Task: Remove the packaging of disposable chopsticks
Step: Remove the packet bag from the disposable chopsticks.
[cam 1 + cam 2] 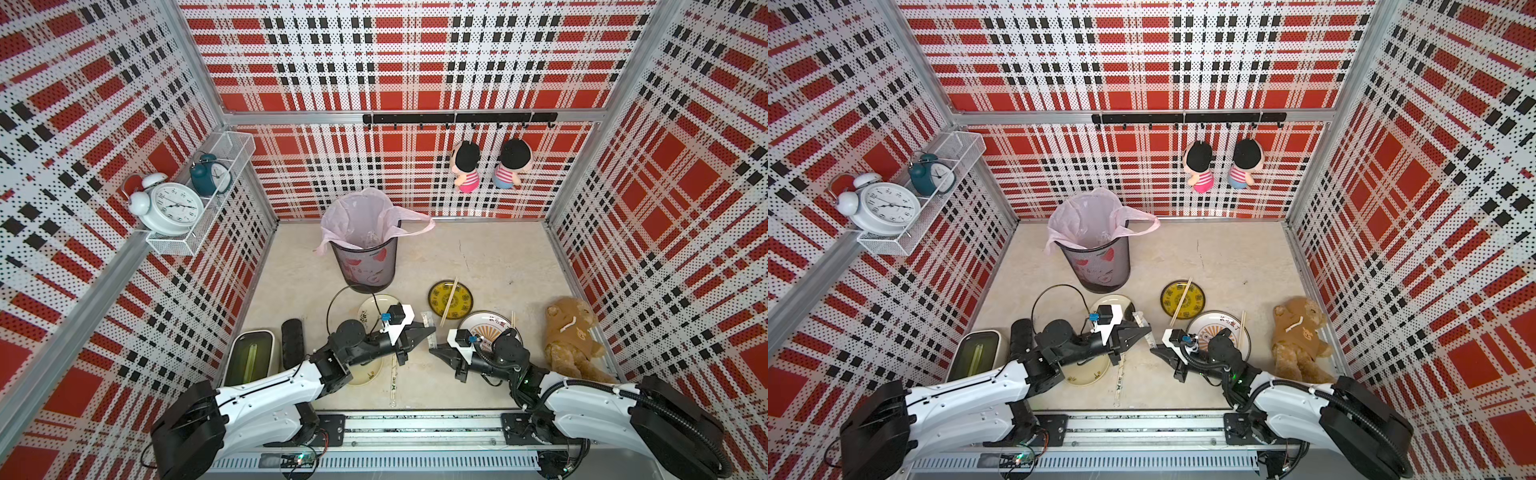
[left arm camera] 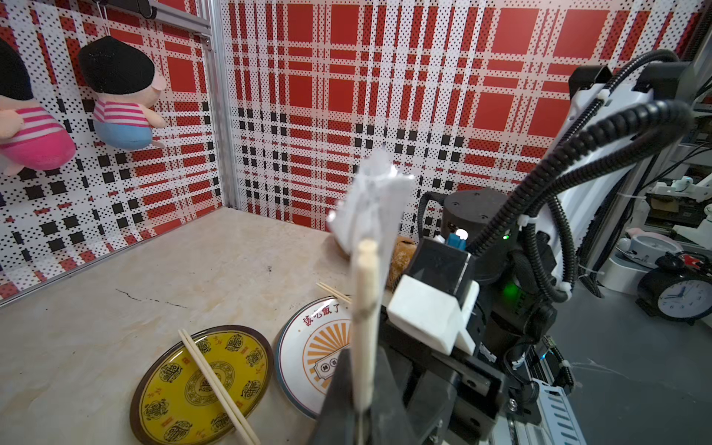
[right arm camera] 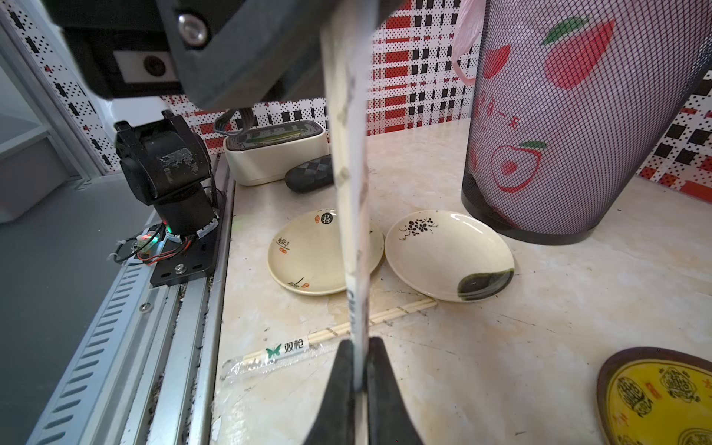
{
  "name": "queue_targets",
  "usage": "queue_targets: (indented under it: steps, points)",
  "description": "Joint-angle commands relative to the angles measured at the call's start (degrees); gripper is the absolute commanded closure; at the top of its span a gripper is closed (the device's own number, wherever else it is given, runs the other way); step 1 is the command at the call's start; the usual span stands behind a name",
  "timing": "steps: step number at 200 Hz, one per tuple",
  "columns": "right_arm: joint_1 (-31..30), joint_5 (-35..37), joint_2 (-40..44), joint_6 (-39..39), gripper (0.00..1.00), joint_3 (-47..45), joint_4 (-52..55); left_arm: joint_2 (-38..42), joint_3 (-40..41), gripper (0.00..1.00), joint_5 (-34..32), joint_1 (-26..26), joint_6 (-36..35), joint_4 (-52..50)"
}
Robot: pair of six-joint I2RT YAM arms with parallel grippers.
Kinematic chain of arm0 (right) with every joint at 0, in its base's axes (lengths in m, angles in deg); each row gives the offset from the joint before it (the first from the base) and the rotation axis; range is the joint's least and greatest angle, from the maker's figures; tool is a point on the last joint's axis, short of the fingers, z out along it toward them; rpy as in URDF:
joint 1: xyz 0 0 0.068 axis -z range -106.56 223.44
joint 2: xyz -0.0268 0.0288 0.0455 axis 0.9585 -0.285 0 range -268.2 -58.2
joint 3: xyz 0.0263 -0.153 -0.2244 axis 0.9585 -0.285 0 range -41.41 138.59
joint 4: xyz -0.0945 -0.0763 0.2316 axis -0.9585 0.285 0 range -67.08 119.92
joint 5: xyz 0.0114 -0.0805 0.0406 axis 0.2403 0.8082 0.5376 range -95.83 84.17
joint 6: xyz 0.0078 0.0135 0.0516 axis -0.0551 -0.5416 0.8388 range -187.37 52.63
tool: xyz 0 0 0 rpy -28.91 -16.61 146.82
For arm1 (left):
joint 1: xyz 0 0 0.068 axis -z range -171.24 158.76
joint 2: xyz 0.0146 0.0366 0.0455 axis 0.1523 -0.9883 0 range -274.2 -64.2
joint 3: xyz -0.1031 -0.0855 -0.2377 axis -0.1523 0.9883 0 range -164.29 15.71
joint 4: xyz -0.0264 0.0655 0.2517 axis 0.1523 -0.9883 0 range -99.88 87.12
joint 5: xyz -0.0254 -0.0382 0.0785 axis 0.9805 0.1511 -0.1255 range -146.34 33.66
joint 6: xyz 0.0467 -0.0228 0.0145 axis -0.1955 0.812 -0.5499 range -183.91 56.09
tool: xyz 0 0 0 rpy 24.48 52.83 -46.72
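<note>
- The left tool (image 1: 430, 331) is clamped shut on a pair of chopsticks (image 2: 364, 308) that sits partly inside its clear sleeve (image 2: 370, 204). The sleeve's crumpled end juts out past this tool's tips.
- The right tool (image 3: 357, 381) faces the left one tip to tip, close by. Its jaws are pinched together on the thin opposite end of the same sleeve.
- The held pair spans the short gap between the two tools, lifted off the desk (image 1: 478, 257).
- A second wrapped pair (image 3: 293, 348), with a green logo on its wrapper, lies flat on the desk below the tools, towards the arm bases. Neither tool touches it.
- Two cream plates (image 3: 323, 254) sit side by side under the left tool's arm, just beside that wrapped pair.
- Beyond the right tool is a yellow plate (image 1: 461, 309) with a bare pair (image 1: 449, 301) laid across it.
- Partly under the right tool's arm is a white plate (image 1: 482, 322) with an orange print. The other bare pair (image 1: 513, 322) rests at its edge, on the side away from the tool.
- A mesh bin (image 1: 365, 266) lined with a pink bag stands well beyond the left tool.
</note>
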Motion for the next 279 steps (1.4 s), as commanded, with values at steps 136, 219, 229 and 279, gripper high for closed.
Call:
queue_targets:
  steps: [136,219,229,279]
  points:
    - [0.12,-1.58,-1.94,-1.25,1.00,1.13,-2.90,1.01,-0.26,1.00,1.43,0.31,-0.23,0.73]
    - [0.17,-2.66,-1.72,-1.39,1.00,0.78,-3.52,2.49,3.96,0.46,0.33,0.27,3.65,12.63]
    - [0.17,-2.80,-1.69,-1.39,1.00,0.64,-3.63,2.62,4.79,0.37,0.28,0.18,4.47,15.42]
    - [0.12,-3.81,-0.81,-1.47,1.00,-0.21,-4.15,2.79,5.28,0.24,0.39,-1.78,6.39,19.97]
